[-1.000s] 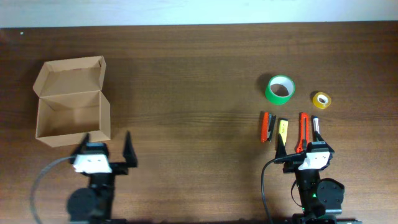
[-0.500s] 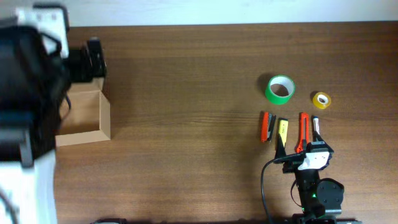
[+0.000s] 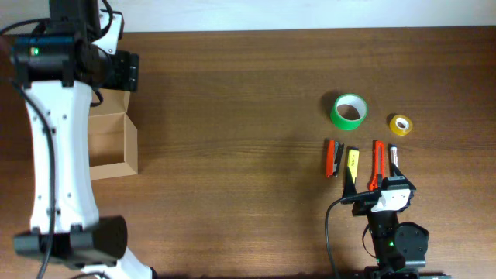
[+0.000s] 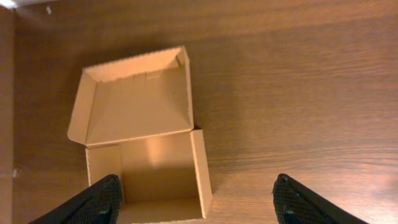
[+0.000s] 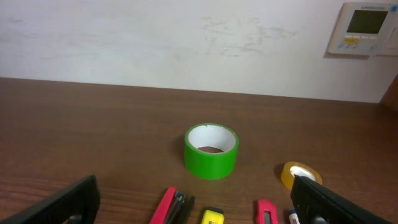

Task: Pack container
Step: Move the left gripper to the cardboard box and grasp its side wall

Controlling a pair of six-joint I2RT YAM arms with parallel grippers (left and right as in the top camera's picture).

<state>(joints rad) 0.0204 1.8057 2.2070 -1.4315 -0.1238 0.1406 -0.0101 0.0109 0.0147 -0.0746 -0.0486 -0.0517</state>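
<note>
Your left gripper (image 4: 196,190) is hovering high above the container (image 4: 140,124), its two dark fingers standing wide apart with nothing between them. The container, a plain tan cardboard box, is sitting at the far left of the counter (image 3: 232,116). Its lid is lying folded back flat beyond the open compartment, and the inside is showing bare cardboard. No print is showing on the box from here. In the overhead view your white left arm (image 3: 58,139) is covering most of the box, leaving only its right part in sight.

Your right gripper (image 5: 194,193) is resting low at the near right edge of the counter, also spread open and holding nothing. Just ahead of it a red stapler (image 3: 333,157), a yellow and black tool (image 3: 352,161), an orange cutter (image 3: 377,164) and a pen (image 3: 393,157) are lying side by side. Beyond them a green tape roll (image 5: 211,151) is standing with a smaller yellow tape roll (image 5: 300,174) to its right, the two apart. A wall panel (image 5: 365,28) with a small screen is hanging behind; its lettering is too small to read.
</note>
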